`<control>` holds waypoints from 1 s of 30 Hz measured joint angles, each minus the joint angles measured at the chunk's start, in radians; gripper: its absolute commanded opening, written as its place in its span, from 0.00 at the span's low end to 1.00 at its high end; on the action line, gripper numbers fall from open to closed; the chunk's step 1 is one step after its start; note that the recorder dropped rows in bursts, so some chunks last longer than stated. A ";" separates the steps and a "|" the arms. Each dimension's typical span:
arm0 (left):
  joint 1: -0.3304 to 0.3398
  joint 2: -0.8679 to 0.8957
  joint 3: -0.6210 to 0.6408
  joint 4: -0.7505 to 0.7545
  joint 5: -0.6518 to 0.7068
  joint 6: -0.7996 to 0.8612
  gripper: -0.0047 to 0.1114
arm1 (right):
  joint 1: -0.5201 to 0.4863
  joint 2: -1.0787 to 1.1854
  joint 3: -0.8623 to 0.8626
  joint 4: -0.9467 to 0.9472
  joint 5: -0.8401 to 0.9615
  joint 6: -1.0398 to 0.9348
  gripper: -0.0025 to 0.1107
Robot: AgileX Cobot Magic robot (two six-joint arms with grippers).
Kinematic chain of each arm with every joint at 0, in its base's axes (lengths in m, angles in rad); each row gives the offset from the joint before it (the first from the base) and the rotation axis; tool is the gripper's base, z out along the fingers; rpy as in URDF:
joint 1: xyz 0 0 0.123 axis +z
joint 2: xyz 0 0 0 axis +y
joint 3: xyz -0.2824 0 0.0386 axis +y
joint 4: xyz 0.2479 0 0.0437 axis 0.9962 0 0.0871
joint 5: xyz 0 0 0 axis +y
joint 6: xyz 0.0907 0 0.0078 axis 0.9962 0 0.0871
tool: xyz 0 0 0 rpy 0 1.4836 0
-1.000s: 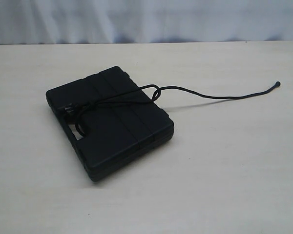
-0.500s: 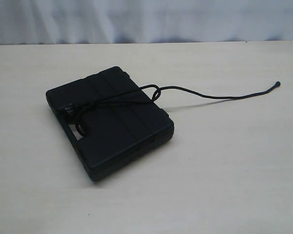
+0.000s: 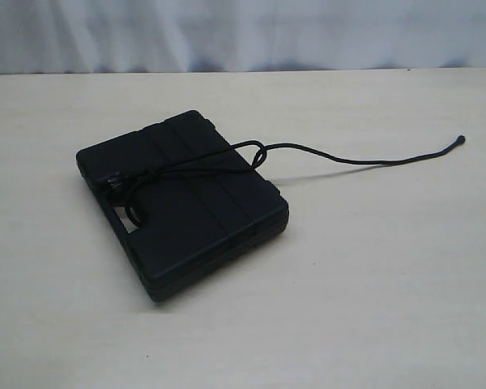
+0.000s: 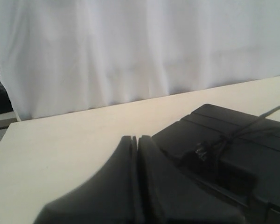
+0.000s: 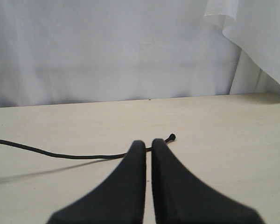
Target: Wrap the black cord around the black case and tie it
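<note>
0 shift: black cord [image 3: 364, 162], black case [image 3: 194, 219]

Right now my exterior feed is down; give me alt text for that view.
A flat rectangular black plastic case lies on a pale wooden table, a thin black braided cord knotted across its lid. The cord's loose tail trails right over the table to a small knobbed tip.

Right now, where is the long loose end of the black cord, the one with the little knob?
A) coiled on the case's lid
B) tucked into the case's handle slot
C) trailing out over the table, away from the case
C: from the knot on the black case, the black cord runs out across the table to its knobbed tip.
</note>
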 measured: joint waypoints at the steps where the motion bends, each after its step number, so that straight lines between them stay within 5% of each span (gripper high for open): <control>1: 0.000 0.000 0.000 0.000 0.011 0.000 0.04 | 0.000 0.000 0.000 0.000 0.000 0.000 0.06; 30: 0.000 0.000 0.000 -0.002 0.057 0.000 0.04 | 0.000 0.000 0.000 0.000 0.000 0.000 0.06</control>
